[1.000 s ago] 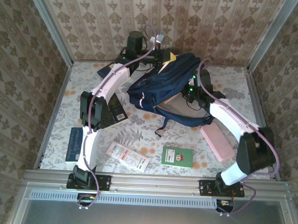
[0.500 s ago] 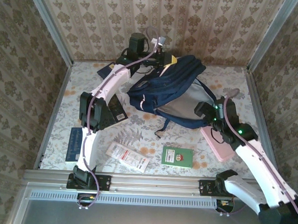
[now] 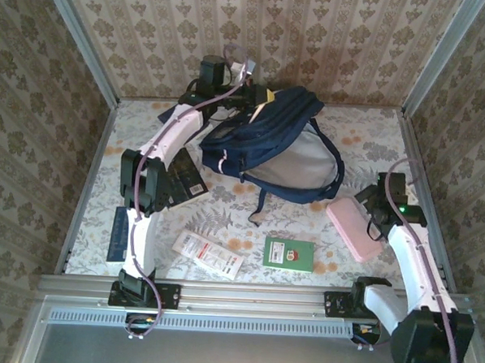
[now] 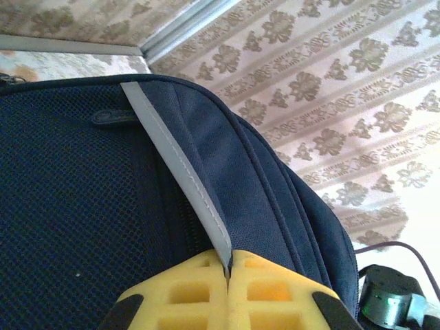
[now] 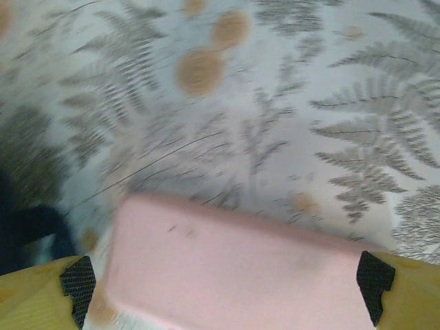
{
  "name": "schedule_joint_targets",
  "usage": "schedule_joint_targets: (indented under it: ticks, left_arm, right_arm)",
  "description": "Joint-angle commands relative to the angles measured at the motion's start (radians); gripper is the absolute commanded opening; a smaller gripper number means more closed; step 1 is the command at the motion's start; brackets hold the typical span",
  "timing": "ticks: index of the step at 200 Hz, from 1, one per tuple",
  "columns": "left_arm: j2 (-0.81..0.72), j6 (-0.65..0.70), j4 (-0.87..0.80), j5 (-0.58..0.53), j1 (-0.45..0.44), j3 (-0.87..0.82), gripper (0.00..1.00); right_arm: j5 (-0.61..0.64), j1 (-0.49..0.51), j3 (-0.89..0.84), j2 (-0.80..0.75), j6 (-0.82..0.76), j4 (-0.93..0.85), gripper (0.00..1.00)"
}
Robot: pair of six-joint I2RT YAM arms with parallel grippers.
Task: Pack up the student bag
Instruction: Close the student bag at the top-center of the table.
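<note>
The student bag (image 3: 265,142), navy with a pale stripe, lies at the back middle of the table, its grey-lined mouth facing right. My left gripper (image 3: 257,98) is shut on the bag's top edge. In the left wrist view its yellow fingers (image 4: 227,273) pinch the pale grey stripe (image 4: 180,172) running over the navy fabric (image 4: 75,206). My right gripper (image 3: 371,211) hovers over the pink case (image 3: 352,228) at the right, apart from the bag. In the right wrist view its jaws (image 5: 225,280) stand open wide, with the pink case (image 5: 234,261) below and between them.
A green booklet (image 3: 288,254) and a white-and-red packet (image 3: 207,254) lie near the front edge. A dark blue book (image 3: 123,232) lies front left, a black book (image 3: 187,179) by the left arm. A loose bag strap (image 3: 261,205) trails forward. Metal frame rails bound the table.
My right arm pulled back out of the bag's mouth to the right front, over the pink case, and its jaws opened fully. The left gripper tugged the bag's top slightly left.
</note>
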Motion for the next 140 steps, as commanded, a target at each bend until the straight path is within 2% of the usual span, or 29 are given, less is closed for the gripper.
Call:
schedule_joint_targets:
  ticks: [1, 19, 43, 67, 98, 140]
  left_arm:
    - [-0.011, 0.080, -0.025, -0.047, -0.009, 0.069, 0.00]
    - [0.034, 0.068, -0.022, -0.039, -0.059, 0.077, 0.01]
    - [0.086, 0.062, -0.030, -0.032, -0.100, 0.089, 0.15]
    - [0.093, 0.058, -0.034, -0.038, -0.135, 0.075, 0.32]
    - [0.008, 0.079, -0.040, -0.098, -0.160, -0.019, 0.47]
    - [-0.177, 0.126, -0.075, -0.275, -0.220, -0.288, 0.64]
  right_arm:
    - [-0.079, -0.086, -0.066, 0.049, 0.074, 0.120, 1.00]
    - [-0.071, -0.108, -0.064, 0.128, 0.064, 0.177, 1.00]
    - [-0.076, -0.123, -0.039, 0.214, 0.017, 0.199, 1.00]
    - [-0.140, -0.129, -0.045, 0.262, -0.012, 0.213, 1.00]
    - [-0.259, -0.128, -0.088, 0.300, -0.034, 0.250, 1.00]
    - [-0.382, -0.085, -0.156, 0.240, -0.034, 0.248, 1.00]
